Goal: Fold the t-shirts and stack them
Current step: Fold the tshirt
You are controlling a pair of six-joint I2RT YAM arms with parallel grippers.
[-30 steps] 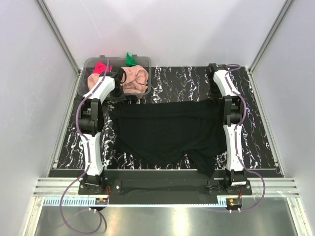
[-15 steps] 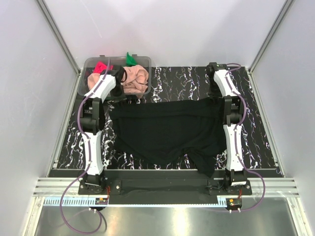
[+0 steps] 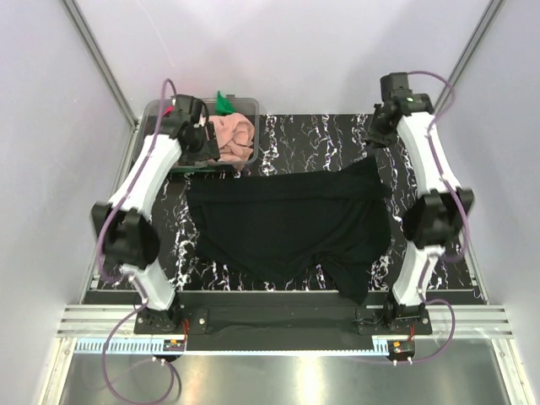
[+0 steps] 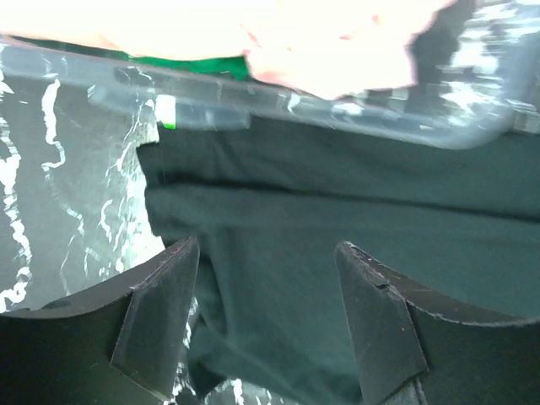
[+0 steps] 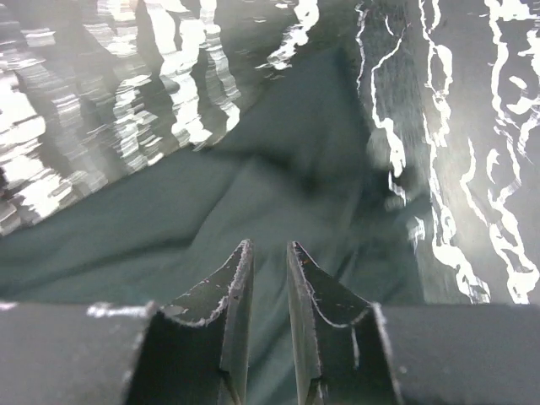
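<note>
Looking at this, I'd say the flattening step isn't finished and the actual folding hasn't started.

The marbled table (image 3: 304, 135) has the black t-shirt (image 3: 287, 228) spread across its middle. Its far edge is pretty straight, but the far right corner pokes up into a peak and the near edge is wavy with a notch in it. At the far left corner sits the clear tub (image 3: 156, 114), with the peach-pink shirt (image 3: 232, 135) bunched inside and the green shirt (image 3: 224, 101) sticking up at the back.

The left gripper (image 4: 266, 253) hangs over the shirt's far left edge with its fingers spread wide and nothing between them. The right gripper (image 5: 267, 246) hovers over the peaked corner with only a narrow slit between its fingers, and it's holding nothing either, as far as I can see.

What I'd do:
- Open the right one wider before coming down, since that slit looks too tight to take cloth.
- Pinch both far corners at matching spots and tug outward evenly so the near edge smooths out.
- Watch the left side, because the cloth runs just beside the tub wall and it'd be easy to clip the plastic.
</note>
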